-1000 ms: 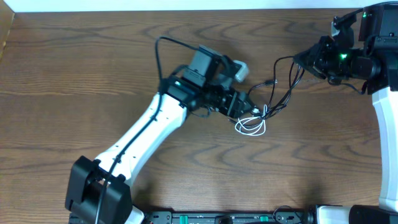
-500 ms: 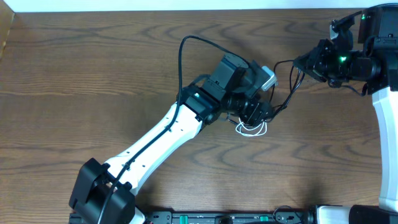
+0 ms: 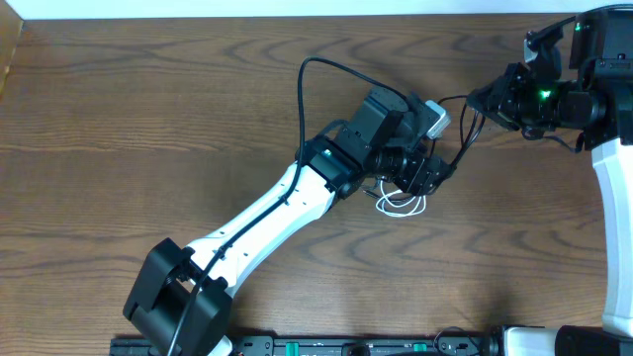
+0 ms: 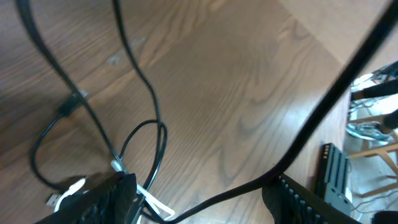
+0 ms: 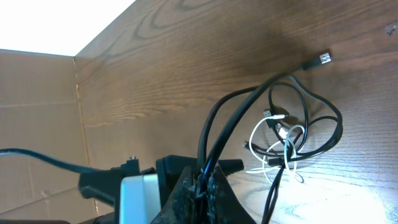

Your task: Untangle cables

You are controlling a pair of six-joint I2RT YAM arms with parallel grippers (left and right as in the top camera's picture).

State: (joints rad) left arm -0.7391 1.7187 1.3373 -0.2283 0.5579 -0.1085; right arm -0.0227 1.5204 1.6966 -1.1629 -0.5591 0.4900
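The cables lie tangled at mid-table: a looped white cable [image 3: 401,205] and thin black cables [image 3: 461,146] that run up and right. My right gripper [image 3: 487,99] is shut on the black cables' upper strands and holds them off the table; the right wrist view shows them pinched between its fingers [image 5: 208,183], with the black loops [image 5: 323,124], the white cable [image 5: 273,146] and a plug end [image 5: 323,59] beyond. My left gripper [image 3: 427,176] is over the tangle, open. In the left wrist view its fingers [image 4: 199,202] are spread, with a white strand [image 4: 152,200] and black strands [image 4: 140,81] by the left finger.
The wooden table [image 3: 148,119] stretches left of the tangle. A thick black arm wire [image 3: 312,89] arcs over my left arm. A cardboard wall [image 5: 37,124] borders the table's left side. Equipment lies past the table edge [image 4: 333,180].
My left arm has swung right and forward, bringing its gripper from the tangle's left edge to over it. The right gripper has stayed put, still holding the black cables.
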